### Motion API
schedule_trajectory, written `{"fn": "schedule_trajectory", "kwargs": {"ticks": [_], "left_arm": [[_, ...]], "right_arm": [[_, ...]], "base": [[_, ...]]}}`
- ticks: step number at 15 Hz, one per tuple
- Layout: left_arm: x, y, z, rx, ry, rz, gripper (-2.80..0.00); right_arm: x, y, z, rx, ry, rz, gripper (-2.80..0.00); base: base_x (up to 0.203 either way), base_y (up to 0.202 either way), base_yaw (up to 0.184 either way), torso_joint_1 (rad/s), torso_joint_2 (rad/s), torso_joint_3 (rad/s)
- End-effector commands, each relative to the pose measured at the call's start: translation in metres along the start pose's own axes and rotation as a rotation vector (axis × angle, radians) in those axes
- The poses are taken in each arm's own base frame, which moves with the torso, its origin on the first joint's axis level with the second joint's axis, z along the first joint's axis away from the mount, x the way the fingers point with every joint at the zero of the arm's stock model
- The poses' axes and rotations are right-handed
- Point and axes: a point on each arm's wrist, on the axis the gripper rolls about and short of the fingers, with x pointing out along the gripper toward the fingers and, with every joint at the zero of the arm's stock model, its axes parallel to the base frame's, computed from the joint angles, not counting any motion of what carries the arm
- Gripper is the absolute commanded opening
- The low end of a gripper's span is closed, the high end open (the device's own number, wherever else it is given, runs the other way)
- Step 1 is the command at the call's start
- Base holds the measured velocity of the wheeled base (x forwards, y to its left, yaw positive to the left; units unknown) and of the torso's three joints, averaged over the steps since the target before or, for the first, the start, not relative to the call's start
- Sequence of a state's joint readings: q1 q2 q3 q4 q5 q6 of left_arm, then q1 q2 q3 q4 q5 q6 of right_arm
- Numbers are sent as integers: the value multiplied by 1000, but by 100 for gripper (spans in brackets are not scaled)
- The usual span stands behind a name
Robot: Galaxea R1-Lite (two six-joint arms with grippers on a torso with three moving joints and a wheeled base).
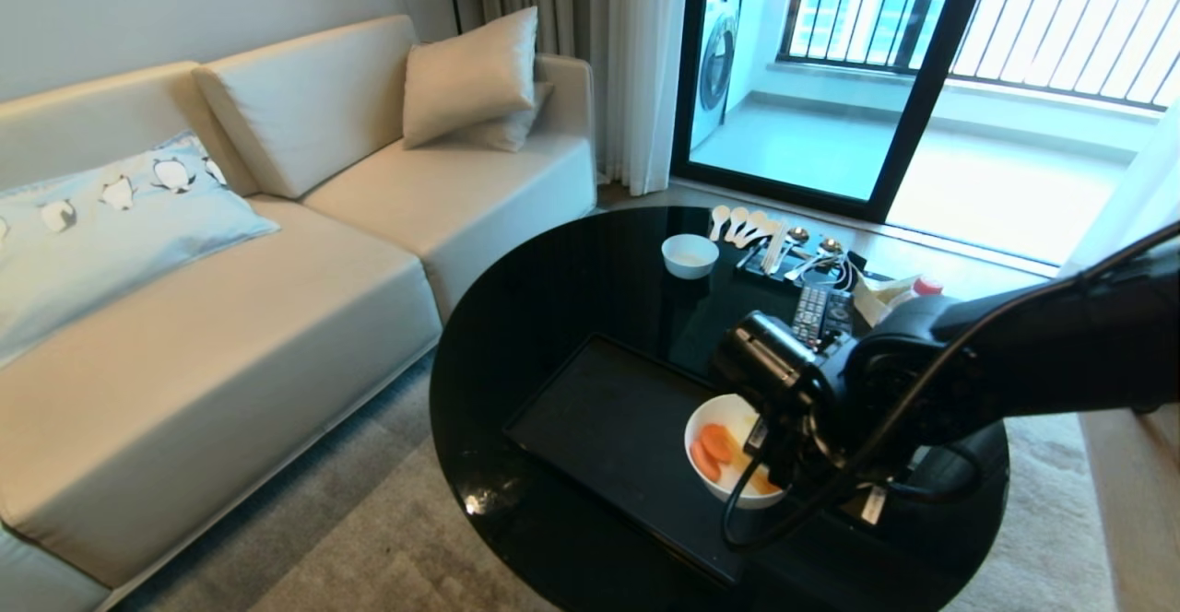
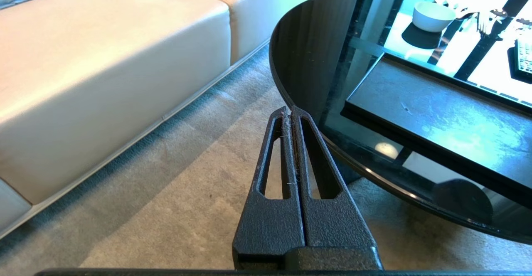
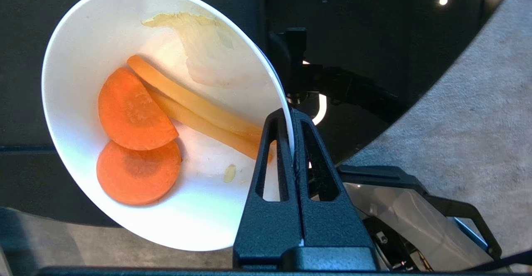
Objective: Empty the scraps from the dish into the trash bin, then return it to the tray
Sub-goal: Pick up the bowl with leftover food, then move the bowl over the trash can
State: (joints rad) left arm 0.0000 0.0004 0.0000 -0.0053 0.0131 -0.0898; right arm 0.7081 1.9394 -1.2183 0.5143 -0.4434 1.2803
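The dish point(image 1: 728, 409) is a white bowl over the near right part of the black tray point(image 1: 599, 418). My right gripper point(image 3: 292, 112) is shut on the rim of the dish point(image 3: 83, 39), one finger inside and one outside. The scraps point(image 3: 133, 109), two orange carrot slices, pale orange sticks and a pale yellowish piece, lie in the bowl and show in the head view as scraps point(image 1: 714, 451). In that view the right wrist hides the right gripper point(image 1: 770, 464). The dish is lifted off the tray. My left gripper point(image 2: 291, 109) hangs shut and empty over the carpet, beside the tray point(image 2: 436, 114). The trash bin shows in part in the right wrist view.
The tray lies on a round glossy black table point(image 1: 553, 271). At the table's far side are a smaller white bowl point(image 1: 690, 254), several spoons point(image 1: 751, 225) and a remote point(image 1: 820, 312). A cream sofa point(image 1: 277, 317) stands to the left, with carpet between it and the table.
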Motion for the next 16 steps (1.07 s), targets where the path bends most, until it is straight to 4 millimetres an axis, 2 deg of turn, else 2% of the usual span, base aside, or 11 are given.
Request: {"fn": "schedule_trajectory", "kwargs": {"ticks": [1, 6, 11, 13, 16], "left_arm": [[0, 0, 0, -1, -1, 1, -280], [0, 0, 0, -1, -1, 1, -280], [0, 0, 0, -1, -1, 1, -280], [0, 0, 0, -1, -1, 1, -280], [0, 0, 0, -1, -1, 1, -280]], "right_arm": [[-22, -27, 10, 51, -13, 16, -280], [-27, -81, 29, 148, -32, -67, -280], [-39, -121, 51, 280, -58, -102, -280], [-43, -140, 53, 320, -63, -137, -280], [-55, -169, 43, 333, -60, -161, -280]], "base": [[0, 0, 0, 0, 0, 0], [0, 0, 0, 0, 0, 0], [0, 0, 0, 0, 0, 0], [0, 0, 0, 0, 0, 0], [0, 0, 0, 0, 0, 0]]}}
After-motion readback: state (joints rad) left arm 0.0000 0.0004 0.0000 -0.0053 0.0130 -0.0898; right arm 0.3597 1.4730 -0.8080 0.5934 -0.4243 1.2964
